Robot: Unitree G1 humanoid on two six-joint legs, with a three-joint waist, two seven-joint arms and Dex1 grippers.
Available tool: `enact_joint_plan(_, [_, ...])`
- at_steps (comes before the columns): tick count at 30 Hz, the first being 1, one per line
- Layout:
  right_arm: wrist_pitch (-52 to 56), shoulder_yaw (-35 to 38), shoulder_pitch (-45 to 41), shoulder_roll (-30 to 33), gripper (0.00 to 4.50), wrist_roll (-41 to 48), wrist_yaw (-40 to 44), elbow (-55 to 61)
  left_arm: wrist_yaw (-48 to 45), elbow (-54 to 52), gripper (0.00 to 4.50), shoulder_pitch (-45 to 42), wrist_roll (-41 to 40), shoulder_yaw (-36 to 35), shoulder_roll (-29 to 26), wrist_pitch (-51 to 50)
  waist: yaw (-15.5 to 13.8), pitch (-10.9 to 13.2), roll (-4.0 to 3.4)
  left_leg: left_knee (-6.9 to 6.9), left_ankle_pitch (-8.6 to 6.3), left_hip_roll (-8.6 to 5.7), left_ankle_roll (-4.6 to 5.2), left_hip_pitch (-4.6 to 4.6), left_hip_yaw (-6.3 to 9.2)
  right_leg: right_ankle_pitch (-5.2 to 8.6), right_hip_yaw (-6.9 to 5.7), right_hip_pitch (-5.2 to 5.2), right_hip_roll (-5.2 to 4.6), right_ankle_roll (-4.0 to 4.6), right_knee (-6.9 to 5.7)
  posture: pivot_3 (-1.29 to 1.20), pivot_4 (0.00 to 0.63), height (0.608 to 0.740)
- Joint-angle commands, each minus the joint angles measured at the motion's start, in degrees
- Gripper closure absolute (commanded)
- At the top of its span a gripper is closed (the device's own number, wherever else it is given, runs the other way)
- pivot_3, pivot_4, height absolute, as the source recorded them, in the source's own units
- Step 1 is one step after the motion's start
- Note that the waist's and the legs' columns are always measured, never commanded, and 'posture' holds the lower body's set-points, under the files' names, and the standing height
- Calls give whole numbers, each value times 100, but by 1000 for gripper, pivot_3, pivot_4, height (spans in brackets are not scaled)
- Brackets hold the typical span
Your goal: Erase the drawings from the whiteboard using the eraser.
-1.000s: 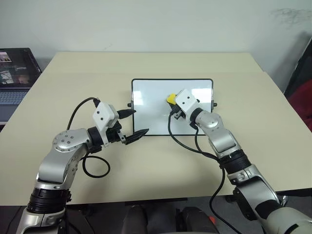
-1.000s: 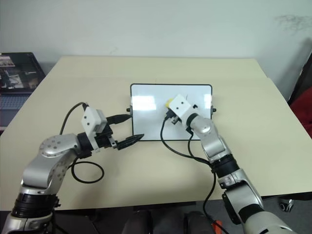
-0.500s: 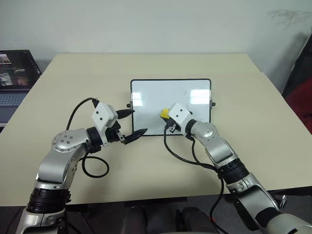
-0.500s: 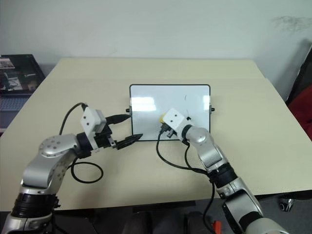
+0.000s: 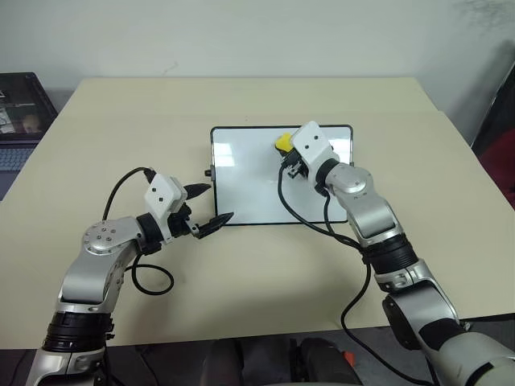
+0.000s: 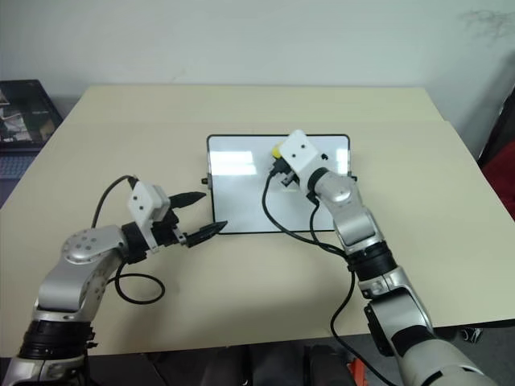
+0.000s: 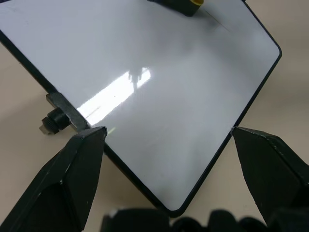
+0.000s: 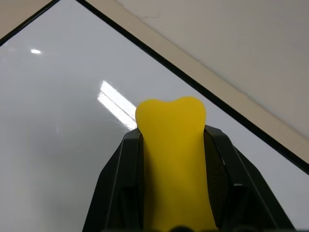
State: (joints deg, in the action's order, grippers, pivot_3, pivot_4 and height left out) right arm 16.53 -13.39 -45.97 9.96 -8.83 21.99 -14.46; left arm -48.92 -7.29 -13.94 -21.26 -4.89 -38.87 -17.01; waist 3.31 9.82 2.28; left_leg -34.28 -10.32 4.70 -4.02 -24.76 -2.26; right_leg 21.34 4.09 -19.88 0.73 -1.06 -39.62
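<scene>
The whiteboard (image 5: 257, 189) stands tilted in the middle of the table, glossy white in a thin black frame. My right gripper (image 5: 286, 154) is shut on the yellow eraser (image 5: 282, 142) and holds it over the board's far edge, right of centre. In the right wrist view the eraser (image 8: 171, 154) sits between the two black fingers (image 8: 120, 169). My left gripper (image 5: 211, 205) is open, its fingers straddling the board's near left corner (image 7: 174, 205). The drawings are too faint to make out, and my right hand hides part of the board.
A laptop (image 5: 14, 108) stands off the table's left side. Something dark red (image 5: 500, 141) is at the right edge. Black cables hang from both wrists; the right one (image 5: 310, 229) crosses the board's near edge. Bare table (image 5: 241, 297) surrounds the board.
My right gripper carried the eraser from mid-board toward the board's near edge, then up to its far edge. The left gripper has stayed by the near left corner. The camera has shifted slightly.
</scene>
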Motion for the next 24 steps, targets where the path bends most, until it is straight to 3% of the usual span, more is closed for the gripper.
enact_joint_plan(1, [-146,-321,482,-39,3217,-135,92,-284,-1,-217,0,34,-6,-131,-49,84,-2,-3,4,-1,0,0,0,5,4,0,-3,4,0,0,-7,0,150,740])
enact_joint_plan(8, [-117,-765,962,-251,3217,-267,215,64,14,-243,0,33,-35,-114,-17,48,13,-4,5,-3,6,0,4,81,8,1,-1,67,0,0,-29,0,150,740])
enact_joint_plan(13, [18,-540,937,-233,3217,-125,159,481,10,-231,0,18,-43,-96,7,54,9,-3,4,-3,12,0,7,86,9,-1,-1,71,0,2,-30,0,150,740])
enact_joint_plan(20, [1037,204,1723,251,3217,632,592,3152,69,-237,0,-11,-73,-72,153,89,-131,1,0,-5,13,-1,3,-10,11,-1,-11,-7,-1,1,-21,0,150,740])
enact_joint_plan(24, [1383,526,2361,569,3217,891,669,4144,116,-309,0,35,-101,-81,252,94,-150,1,0,6,9,0,-3,-14,10,1,-10,-5,1,-1,11,0,150,740])
